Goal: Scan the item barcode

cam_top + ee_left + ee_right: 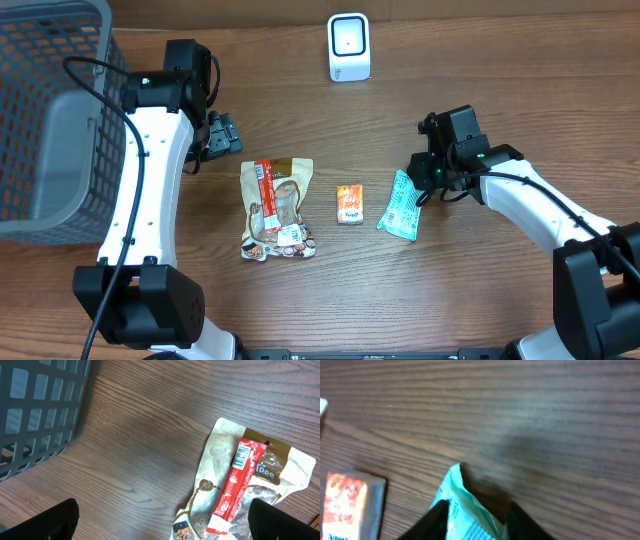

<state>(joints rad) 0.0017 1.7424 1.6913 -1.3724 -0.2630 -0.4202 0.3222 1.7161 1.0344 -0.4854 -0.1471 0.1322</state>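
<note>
**A:** Watching the right claw (477,512) now: it is closing above the upper end of the teal packet (399,207), with its fingers still apart.

**B:** And that packet is lying on the wooden table (480,300), rightmost in the row of items. It is sitting well apart from the white scanner (348,47), which is standing at the far edge.

**A:** Just beside the packet, a small orange box (348,203) is lying flat. Beyond that box a brown pouch (285,225) is lying, with a red stick pack (235,485) resting lengthwise on top of it.

**B:** Over on the other side, the left claw (224,135) is hanging with its fingers spread wide, gripping nothing. It is hovering over bare wood between the grey basket (50,120) and the pouch.

**A:** Its wrist camera is looking down on the pouch, and a white barcode (242,455) is showing near one end of the red stick pack.

**B:** On the teal packet I am seeing only faint print, too blurred to tell whether a barcode is facing up.
</note>
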